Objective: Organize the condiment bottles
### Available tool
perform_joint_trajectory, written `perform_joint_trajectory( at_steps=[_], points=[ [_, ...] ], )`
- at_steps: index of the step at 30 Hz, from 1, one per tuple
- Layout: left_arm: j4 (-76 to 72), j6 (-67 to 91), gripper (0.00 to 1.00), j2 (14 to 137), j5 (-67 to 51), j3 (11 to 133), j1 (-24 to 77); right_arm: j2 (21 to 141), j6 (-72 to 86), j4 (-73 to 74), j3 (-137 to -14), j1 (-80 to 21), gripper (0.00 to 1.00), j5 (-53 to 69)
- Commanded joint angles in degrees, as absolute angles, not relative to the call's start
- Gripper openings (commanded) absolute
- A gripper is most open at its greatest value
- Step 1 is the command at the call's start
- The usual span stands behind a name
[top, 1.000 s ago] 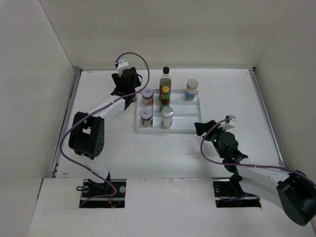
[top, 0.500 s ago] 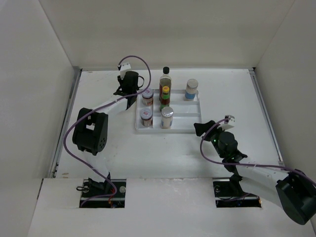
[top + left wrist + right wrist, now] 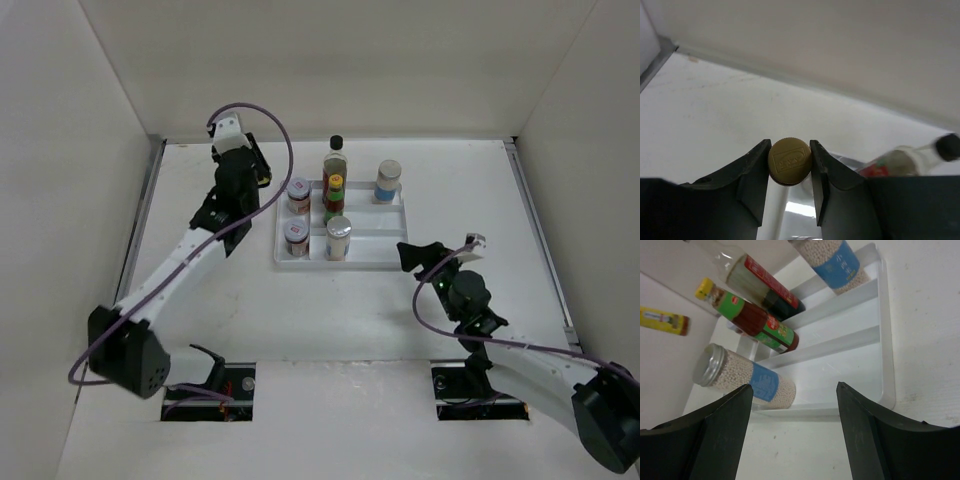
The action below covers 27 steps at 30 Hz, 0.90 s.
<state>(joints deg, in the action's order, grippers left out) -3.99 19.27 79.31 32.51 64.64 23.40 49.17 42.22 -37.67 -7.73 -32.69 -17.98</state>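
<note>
My left gripper [image 3: 789, 145] is shut on the yellow cap [image 3: 789, 162] of a small brown bottle [image 3: 662, 320], held off the table left of the white divided tray [image 3: 365, 262]. From above, the left gripper [image 3: 257, 172] hangs near the tray's back-left corner. In the tray stand a tall black-capped bottle [image 3: 335, 158], a yellow-capped green-label bottle [image 3: 335, 193], two jars with red-marked pale lids, a silver-lidded jar [image 3: 339, 236] and a white-capped blue-label jar [image 3: 388, 180]. My right gripper [image 3: 412, 257] is open and holds nothing, just off the tray's front-right corner.
White walls close in the table on the left, back and right. The tray's right-hand compartments [image 3: 840, 360] hold the two standing bottles, the silver-lidded jar and the blue-label jar [image 3: 832, 262]. Both arm bases sit at the near edge.
My left gripper has shut on the yellow-capped bottle and risen with it toward the back left, the arm stretching out. My right gripper has opened a little wider and barely moved.
</note>
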Motion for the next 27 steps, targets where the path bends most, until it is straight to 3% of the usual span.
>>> perform_joint_trajectory(
  at_steps=[1, 8, 13, 19, 20, 21, 27],
  points=[
    [-10.1, 17.4, 0.19, 68.7, 33.5, 64.9, 29.4, 44.9, 41.9, -39.5, -6.5, -32.7, 0.77, -22.6],
    [-12.0, 14.3, 0.19, 70.1, 32.0, 71.5, 45.6, 38.8, 42.9, -31.4, -5.0, -31.6, 0.84, -35.3],
    [-16.9, 14.0, 0.20, 80.7, 29.2, 76.7, 53.2, 38.2, 44.1, -26.4, -6.0, -29.9, 0.72, -36.1],
    [-19.3, 14.4, 0.20, 92.6, 27.4, 81.1, 56.5, 40.3, 44.1, -26.1, -6.2, -25.8, 0.69, -32.8],
    [-19.8, 14.2, 0.20, 94.0, 27.5, 81.5, 57.0, 39.4, 43.9, -25.7, -6.1, -25.2, 0.74, -33.0],
    [-20.3, 14.2, 0.20, 95.4, 27.5, 81.6, 57.3, 38.1, 43.9, -24.9, -5.7, -24.4, 1.00, -33.7],
    [-21.7, 15.1, 0.20, 100.5, 27.2, 81.0, 58.0, 30.7, 46.1, -19.5, -4.4, -22.1, 1.00, -35.9]
  ],
)
